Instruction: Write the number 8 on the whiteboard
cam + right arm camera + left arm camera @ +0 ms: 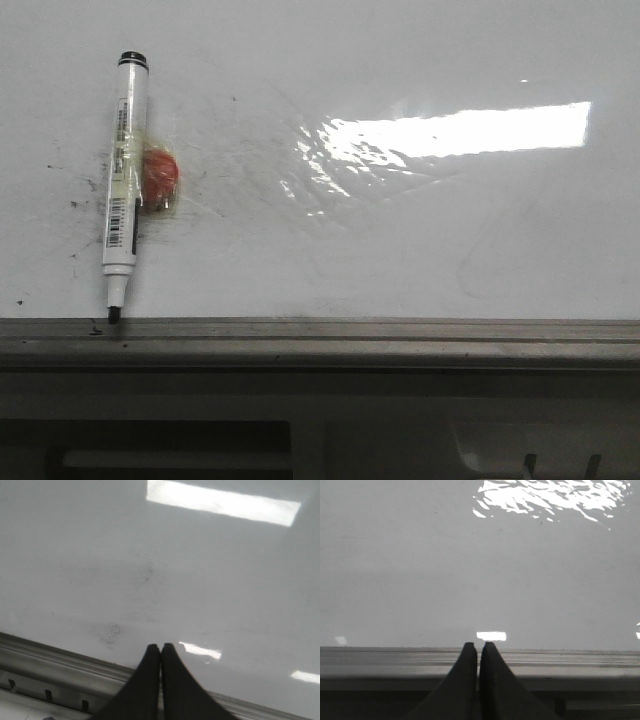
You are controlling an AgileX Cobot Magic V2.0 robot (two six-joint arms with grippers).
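Observation:
The whiteboard fills the front view, glossy white with faint scratches and black specks. No number 8 shows on it. A white marker with a black cap end and a bare black tip lies on the board at the left, its tip at the grey ledge. An orange-red lump is taped to its side. Neither gripper shows in the front view. My left gripper is shut and empty over the ledge. My right gripper is shut and empty over the board's edge.
A grey metal ledge runs along the board's near edge; it also shows in the left wrist view and the right wrist view. Bright rectangular glare lies on the board. Faint smudges mark the board near the right gripper.

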